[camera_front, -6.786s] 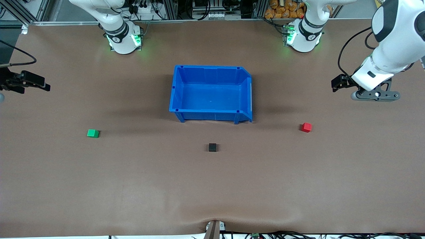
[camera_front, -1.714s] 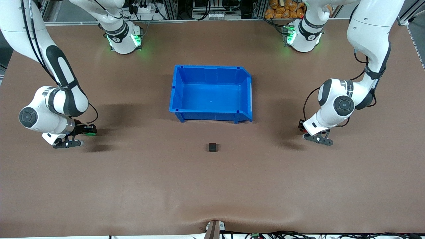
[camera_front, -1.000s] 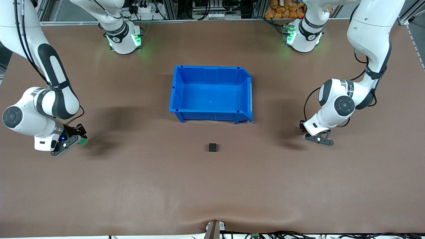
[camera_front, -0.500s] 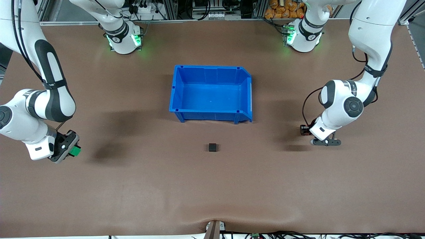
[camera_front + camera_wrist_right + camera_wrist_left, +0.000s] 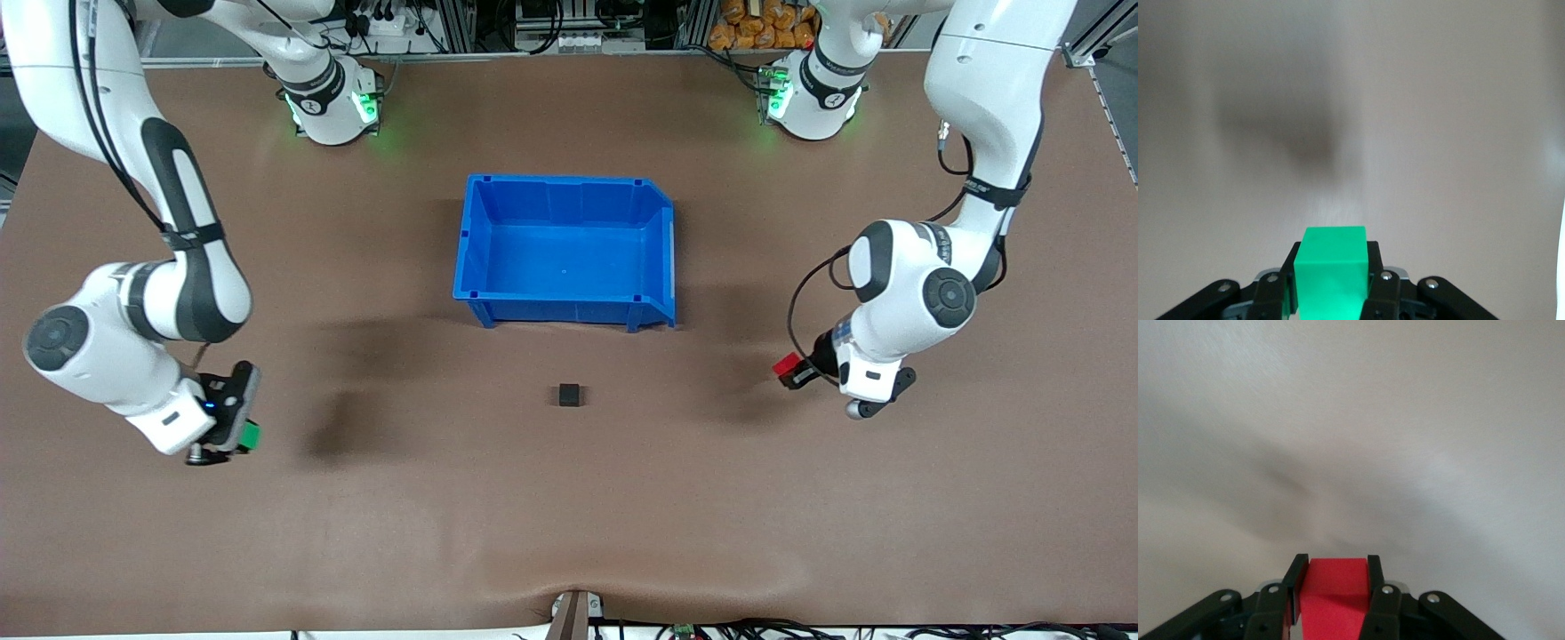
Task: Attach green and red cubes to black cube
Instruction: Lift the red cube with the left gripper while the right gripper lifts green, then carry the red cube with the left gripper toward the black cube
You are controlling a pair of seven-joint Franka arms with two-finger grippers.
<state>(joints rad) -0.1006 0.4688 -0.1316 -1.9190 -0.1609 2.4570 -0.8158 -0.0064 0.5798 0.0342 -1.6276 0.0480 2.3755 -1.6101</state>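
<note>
Right claw [image 5: 238, 433] grasping green cube [image 5: 252, 435], raised over counter [image 5: 569, 516]. Left claw [image 5: 797, 372] grasping red cube [image 5: 786, 364], also raised. Black cube [image 5: 569, 395] on counter, near bin [image 5: 462, 240].

A high camera faces me across the table [image 5: 569, 533], my bases along the frame's top. Each wrist camera looks closely past my fingers at bare tabletop; all three views share that brown surface.
</note>
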